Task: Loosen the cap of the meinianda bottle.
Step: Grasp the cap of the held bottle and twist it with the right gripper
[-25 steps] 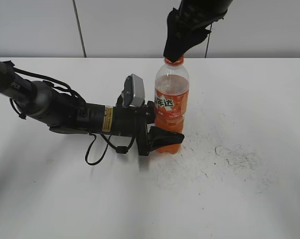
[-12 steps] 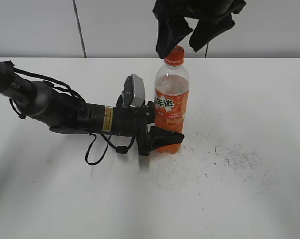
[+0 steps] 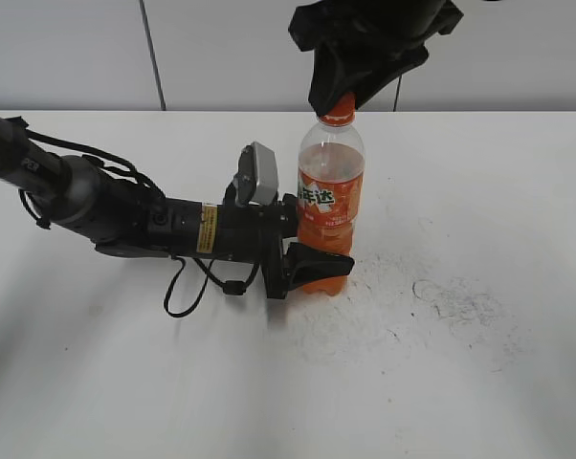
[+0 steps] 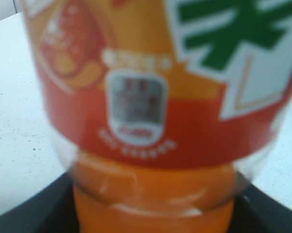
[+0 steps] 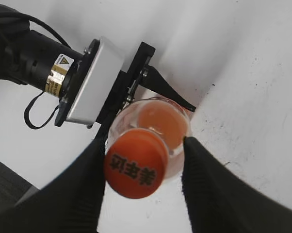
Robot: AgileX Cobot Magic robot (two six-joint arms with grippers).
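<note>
Orange cap (image 5: 135,169) sits between the parted right gripper (image 5: 141,182) fingers while the left gripper (image 3: 302,251) clamps the meinianda bottle (image 3: 328,206) steady.

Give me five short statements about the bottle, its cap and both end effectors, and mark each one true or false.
1. The meinianda bottle stands upright on the table. True.
2. The left end effector grips the bottle near its neck. False: it holds the lower body, near the base.
3. The cap sits on the bottle. True.
4. The right end effector has its fingers on either side of the cap. True.
5. The bottle is filled to the neck. False: the part above the label looks clear and empty.
</note>
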